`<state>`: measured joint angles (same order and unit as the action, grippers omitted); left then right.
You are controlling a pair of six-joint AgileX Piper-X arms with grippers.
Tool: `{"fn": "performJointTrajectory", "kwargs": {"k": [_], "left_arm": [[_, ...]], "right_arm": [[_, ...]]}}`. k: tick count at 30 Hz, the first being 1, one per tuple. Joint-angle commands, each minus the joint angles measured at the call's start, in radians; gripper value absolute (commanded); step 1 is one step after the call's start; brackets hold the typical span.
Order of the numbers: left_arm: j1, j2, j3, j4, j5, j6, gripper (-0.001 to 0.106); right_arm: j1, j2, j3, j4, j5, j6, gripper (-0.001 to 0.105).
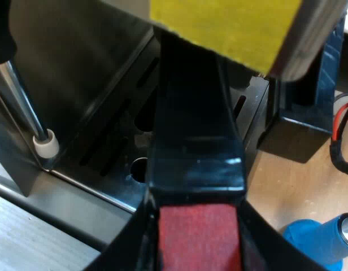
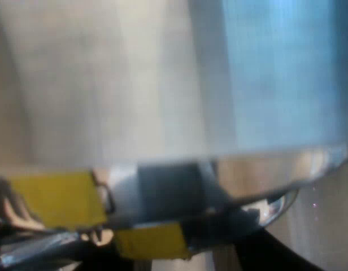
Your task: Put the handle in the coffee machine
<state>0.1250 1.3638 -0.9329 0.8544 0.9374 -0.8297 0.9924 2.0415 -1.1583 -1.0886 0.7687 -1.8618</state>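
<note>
Left gripper [image 1: 198,244], jaws tight on the handle's [image 1: 196,141] red end

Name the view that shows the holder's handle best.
Left wrist view: the handle runs dark from its red end, held between the left gripper's fingers, toward the machine. Right wrist view: a dark shape beside yellow patches; whether it is the handle, I cannot tell.

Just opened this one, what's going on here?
The left hand grips the holder's dark handle at its red end; the handle reaches in under the espresso machine's front, above the slotted drip tray. Whether it is locked in, I cannot tell. A blue tamper sits on the table nearby. The right arm is close against shiny metal; what it is doing is unclear.
</note>
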Motion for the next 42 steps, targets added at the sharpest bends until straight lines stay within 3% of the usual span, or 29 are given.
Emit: {"fn": "performJointTrajectory", "kwargs": {"k": [1, 10, 12, 13, 16, 17, 20, 31, 34, 35, 37, 42], "left_arm": [[-0.008, -0.013, -0.026, -0.044, 0.139, -0.072, 0.0], [-0.008, -0.013, -0.026, -0.044, 0.139, -0.072, 0.003], [-0.008, -0.013, -0.026, -0.044, 0.139, -0.072, 0.017], [-0.008, -0.013, -0.026, -0.044, 0.139, -0.072, 0.029], [-0.008, -0.013, -0.026, -0.044, 0.139, -0.072, 0.044], [-0.008, -0.013, -0.026, -0.047, 0.139, -0.072, 0.053], [-0.008, -0.013, -0.026, -0.051, 0.139, -0.072, 0.061], [-0.008, -0.023, -0.062, -0.037, 0.133, -0.099, 0.061], [-0.005, -0.033, -0.087, -0.011, 0.066, -0.115, 0.061], [0.008, -0.041, -0.105, 0.025, -0.033, -0.115, 0.061], [0.028, -0.044, -0.117, 0.044, -0.105, -0.115, 0.061], [0.062, -0.044, -0.124, 0.025, -0.093, -0.138, 0.057]], "right_arm": [[-0.005, -0.035, -0.026, -0.105, -0.011, -0.005, 0.028], [-0.005, -0.04, -0.026, -0.105, -0.011, -0.012, 0.028], [-0.005, -0.042, -0.026, -0.105, -0.011, -0.024, 0.028], [-0.005, -0.042, -0.034, -0.108, -0.011, -0.052, 0.028], [-0.005, -0.042, -0.038, -0.105, -0.011, -0.052, 0.028], [-0.005, -0.042, -0.042, -0.105, -0.011, -0.052, 0.028], [-0.005, -0.042, -0.054, -0.105, -0.011, -0.052, 0.028], [-0.005, -0.045, -0.065, -0.105, -0.011, -0.081, 0.028], [-0.005, -0.045, -0.065, -0.105, -0.011, -0.081, 0.028], [-0.005, -0.045, -0.065, -0.105, -0.011, -0.086, 0.028], [-0.005, -0.045, -0.065, -0.105, -0.011, -0.092, 0.028], [-0.005, -0.045, -0.065, -0.105, -0.011, -0.094, 0.028]]}}
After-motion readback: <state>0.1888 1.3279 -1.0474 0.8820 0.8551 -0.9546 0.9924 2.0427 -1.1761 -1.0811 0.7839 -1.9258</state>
